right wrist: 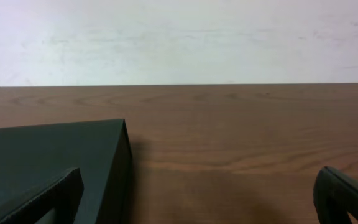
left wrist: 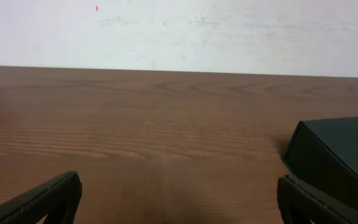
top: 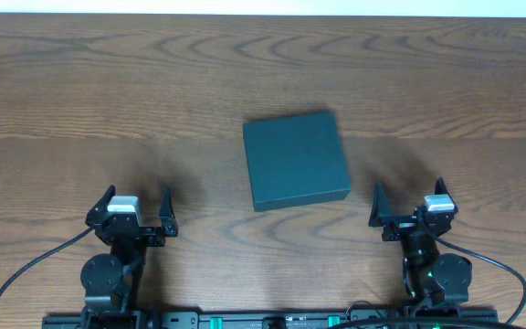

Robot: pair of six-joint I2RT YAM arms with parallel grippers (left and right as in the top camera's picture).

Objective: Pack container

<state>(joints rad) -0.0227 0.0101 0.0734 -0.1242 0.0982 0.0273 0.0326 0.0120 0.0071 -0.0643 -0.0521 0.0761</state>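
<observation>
At centre frame in the overhead view, slightly right of the middle, the container (top: 297, 160) lies flat on the wooden table (top: 108, 91). It is dark teal-green and matte, lid flap down, its top face plain, and it is turned a little off square to the table edge. Nothing rests on it and nothing touches it. Lower right of it, apart from its near corner, the right gripper (top: 409, 189) points up-frame with its two fingers spread wide and nothing between them. In the right wrist view the box fills the lower left, its near vertical edge left of centre, partly behind the left-hand finger (right wrist: 42, 199). Lower left in the overhead view, well apart from the box, the left gripper (top: 137, 196) sits with fingers equally wide apart and empty. In its wrist view the box shows at the right edge, just beyond the right-hand finger (left wrist: 316, 202). Bare wood grain runs between both pairs of fingers. Dark cables (top: 26, 270) loop out from the arm bases along the bottom edge. A pale wall (left wrist: 179, 31) stands behind the table's far edge.
</observation>
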